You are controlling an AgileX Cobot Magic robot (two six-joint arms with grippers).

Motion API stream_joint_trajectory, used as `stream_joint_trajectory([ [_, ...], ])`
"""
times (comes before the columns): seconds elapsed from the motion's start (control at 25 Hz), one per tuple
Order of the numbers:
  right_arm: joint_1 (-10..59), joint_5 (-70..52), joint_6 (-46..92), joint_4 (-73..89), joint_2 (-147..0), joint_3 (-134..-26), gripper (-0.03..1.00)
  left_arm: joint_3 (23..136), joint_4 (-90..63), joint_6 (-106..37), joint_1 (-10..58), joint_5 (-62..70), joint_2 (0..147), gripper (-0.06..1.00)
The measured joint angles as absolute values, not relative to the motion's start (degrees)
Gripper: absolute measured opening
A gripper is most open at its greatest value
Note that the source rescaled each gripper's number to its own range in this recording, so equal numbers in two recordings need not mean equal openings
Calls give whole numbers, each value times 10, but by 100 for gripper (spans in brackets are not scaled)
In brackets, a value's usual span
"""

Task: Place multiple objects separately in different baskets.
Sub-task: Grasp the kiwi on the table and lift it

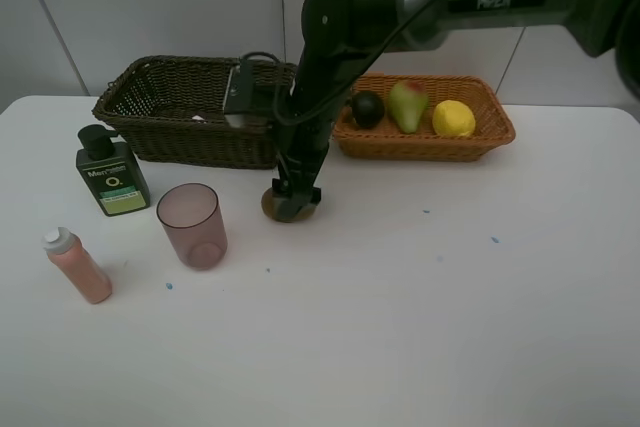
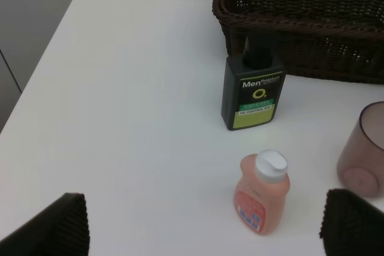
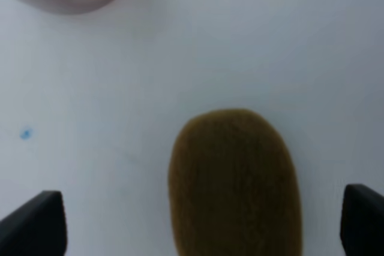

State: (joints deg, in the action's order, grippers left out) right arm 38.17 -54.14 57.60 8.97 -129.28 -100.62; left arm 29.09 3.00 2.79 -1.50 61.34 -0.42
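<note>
The kiwi (image 3: 234, 178) was located on the table (image 1: 400, 327) between the widely spread, empty fingers (image 3: 33, 223) of the right gripper (image 1: 293, 207) — long axis across the closing line. The tan basket (image 1: 420, 150), at 1 o'clock from it, was loaded with pear (image 1: 407, 105), lemon (image 1: 453, 118) and a dark fruit (image 1: 367, 108). The left gripper (image 2: 204, 226) was open, empty.

Between the matt black fingers (image 3: 36, 226) of your right gripper (image 3: 201, 226) lies a kiwi (image 3: 234, 184), its brown skin dull and finely fuzzy, on a smooth white table (image 3: 240, 40) with a soft sheen. Ahead of the coarse-textured black fingers (image 2: 51, 226) of your left gripper (image 2: 207, 223) you see a dark green bottle (image 2: 252, 91) of glossy plastic, a pink bottle (image 2: 263, 193) of translucent plastic under a smooth white cap, and a cup (image 2: 363, 148) of see-through pinkish plastic. Beyond them stands a basket (image 2: 300, 58) of rough, dark brown woven wicker.
</note>
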Motion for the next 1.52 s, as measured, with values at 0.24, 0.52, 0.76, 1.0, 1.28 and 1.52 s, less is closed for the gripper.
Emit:
stream_joint_trajectory([
  [0.24,382,-549,576,99,-1329,-1038,100,291,30,28,-15,613,-4,100],
  [0.52,382,-551,576,99,-1349,-1049,99,291,30,28,-15,613,-4,100],
  [0.76,375,-551,578,100,-1350,-1049,93,291,30,28,-15,613,-4,100],
  [1.0,367,-548,578,99,-1355,-1049,84,291,30,28,-15,613,-4,100],
  [1.28,365,-545,578,97,-1355,-1049,82,291,30,28,-15,613,-4,100],
  [1.52,365,-545,578,97,-1355,-1049,71,291,30,28,-15,613,-4,100],
])
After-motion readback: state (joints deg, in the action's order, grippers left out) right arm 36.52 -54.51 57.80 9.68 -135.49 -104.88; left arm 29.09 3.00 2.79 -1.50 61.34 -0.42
